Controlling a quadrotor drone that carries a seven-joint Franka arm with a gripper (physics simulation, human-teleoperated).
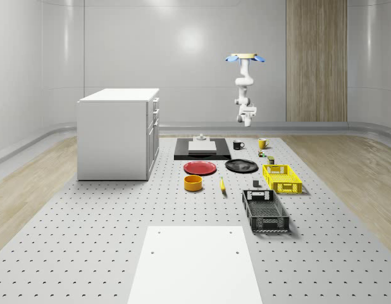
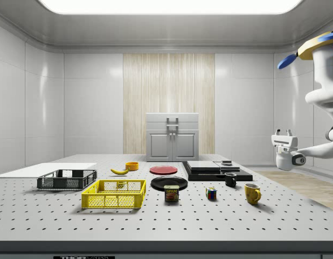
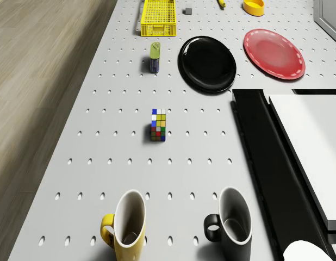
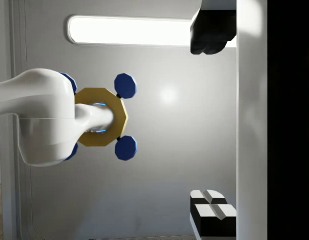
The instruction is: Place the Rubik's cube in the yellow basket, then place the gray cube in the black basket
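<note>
The Rubik's cube (image 3: 159,124) (image 2: 211,193) (image 1: 261,153) sits on the perforated table between the mugs and the black plate. The yellow basket (image 1: 289,188) (image 2: 112,201) (image 3: 158,16) lies further toward the table's near end, and the small gray cube (image 1: 256,184) (image 3: 187,11) stands beside it. The black basket (image 1: 269,223) (image 2: 64,183) comes after that. The drone (image 1: 246,58) (image 2: 317,46) hovers high over the table's far end, near the mugs. My gripper (image 2: 283,133) (image 1: 248,120) (image 4: 210,120) is raised well above the table, open and holding nothing, facing up at the drone.
A yellow mug (image 3: 127,223) and a black mug (image 3: 233,223) stand close under the drone. A can (image 3: 155,57), black plate (image 3: 207,63), red plate (image 3: 274,53), orange bowl (image 1: 193,183) and banana (image 1: 223,185) dot the table. A black board (image 1: 202,152) lies in the middle and a white cabinet (image 1: 119,133) stands at the whole-scene view's left.
</note>
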